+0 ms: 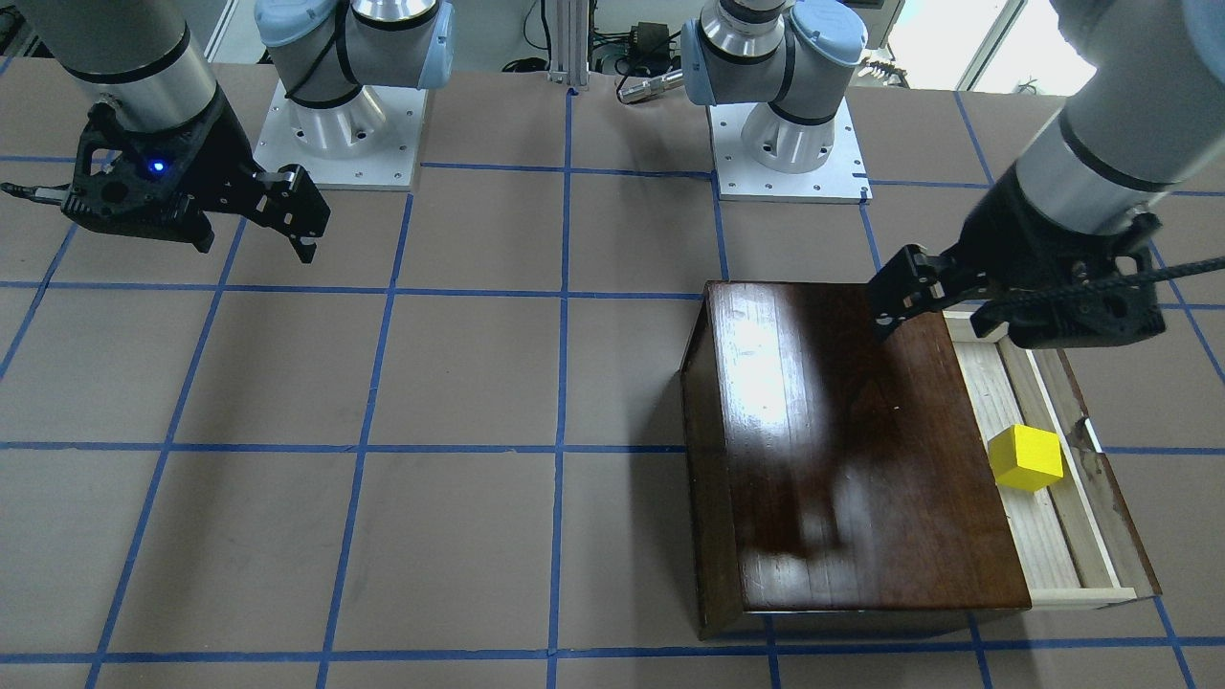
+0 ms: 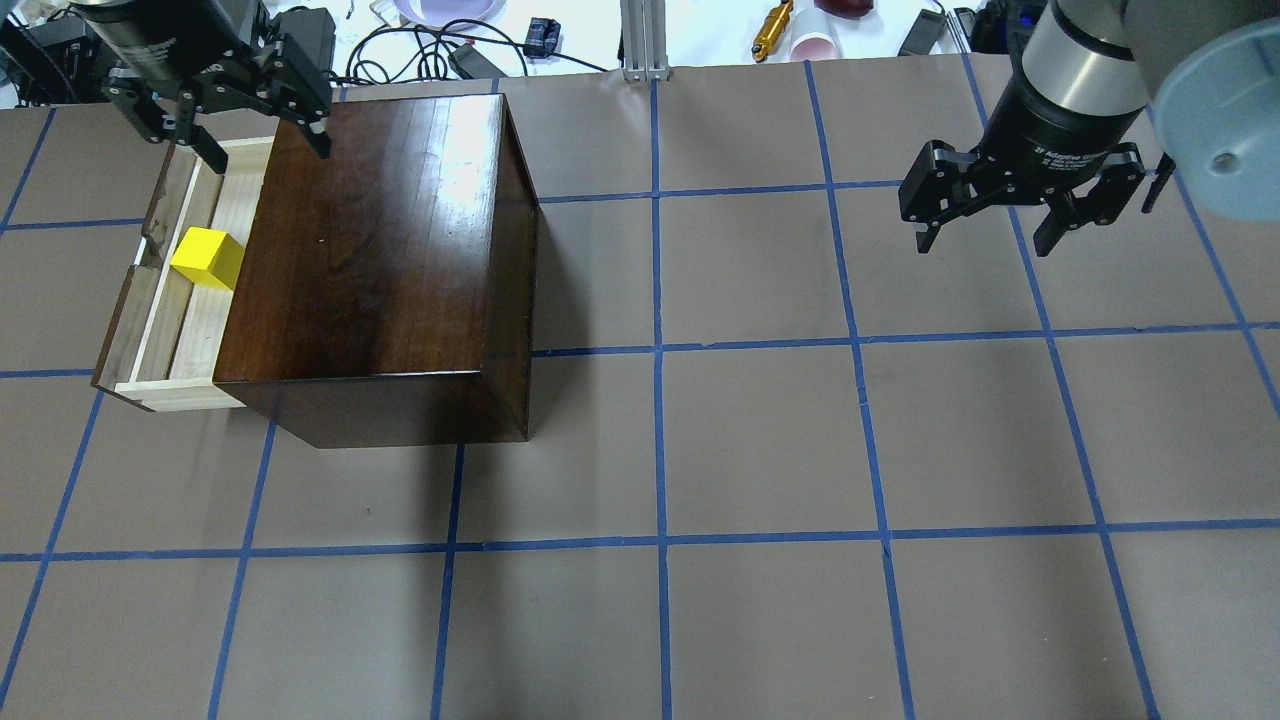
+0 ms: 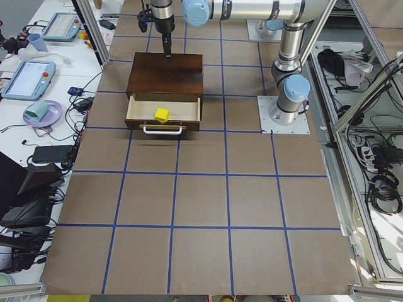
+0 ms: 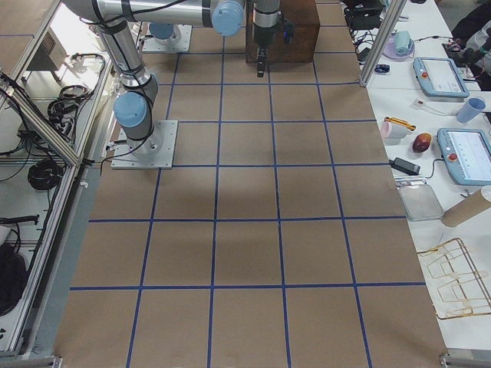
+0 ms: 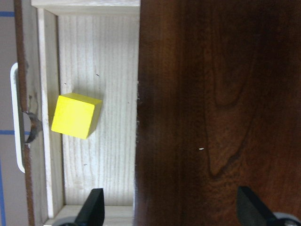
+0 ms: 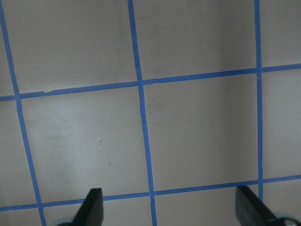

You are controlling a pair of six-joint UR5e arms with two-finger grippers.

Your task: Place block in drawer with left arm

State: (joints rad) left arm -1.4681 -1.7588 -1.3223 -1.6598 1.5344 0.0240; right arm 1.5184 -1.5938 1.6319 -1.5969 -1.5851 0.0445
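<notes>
Yellow block [image 2: 207,257] in the pulled-out drawer [image 2: 195,330], loose on its pale floor, near the front panel.
Left end effector [image 2: 268,155] spread apart and empty, straddling the drawer's end and the dark wooden box [image 2: 380,250]; right end effector [image 2: 985,240] likewise apart, above bare surface [image 2: 760,440], well away.

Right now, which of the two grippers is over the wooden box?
The left gripper: it hangs open over the box edge beside the drawer. The right gripper hangs over table only.
</notes>
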